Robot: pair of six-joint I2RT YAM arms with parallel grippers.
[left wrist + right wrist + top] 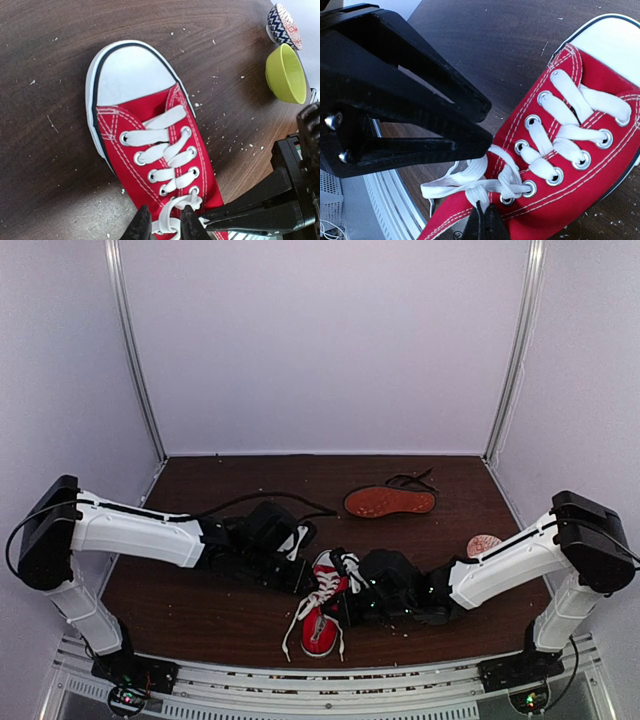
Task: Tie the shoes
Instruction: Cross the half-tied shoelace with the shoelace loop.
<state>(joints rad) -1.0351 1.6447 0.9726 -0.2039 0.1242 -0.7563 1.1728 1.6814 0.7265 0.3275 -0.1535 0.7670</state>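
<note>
Sneaker laces between right claw tips, left claw beside

Red canvas sneaker with flat woven white laces, shiny metal eyelets and smooth rubber toe cap, on matt wood-grain table.

No readable text, apparently.

Top external looks down from high on the near side, far off. Each wrist camera peers closely past its own jaws from opposite sides; all share the red sneaker.
</note>
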